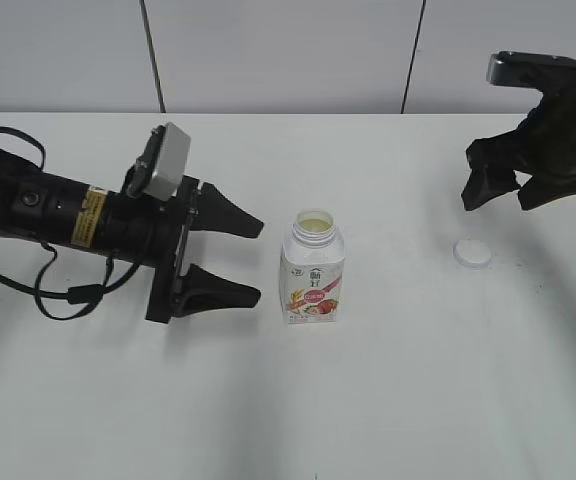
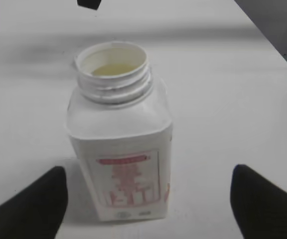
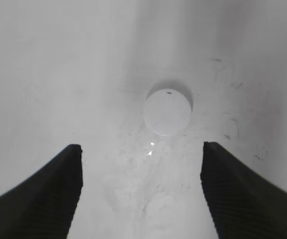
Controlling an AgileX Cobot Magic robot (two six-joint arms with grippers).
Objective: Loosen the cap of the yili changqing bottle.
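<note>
The yili changqing bottle [image 1: 313, 270] stands upright mid-table with its neck open and pale liquid showing inside. It fills the left wrist view [image 2: 121, 134]. The white cap [image 1: 472, 254] lies flat on the table to the bottle's right, apart from it, and shows in the right wrist view [image 3: 167, 111]. My left gripper [image 1: 251, 260] is open just left of the bottle, not touching it; its fingertips [image 2: 148, 199] frame the bottle. My right gripper [image 1: 513, 190] is open and empty, raised above and behind the cap, with its fingers [image 3: 141, 169] spread wide.
The white table [image 1: 388, 400] meets a grey panelled wall at the back. The left arm's black cables [image 1: 68, 290] loop above the table at the left.
</note>
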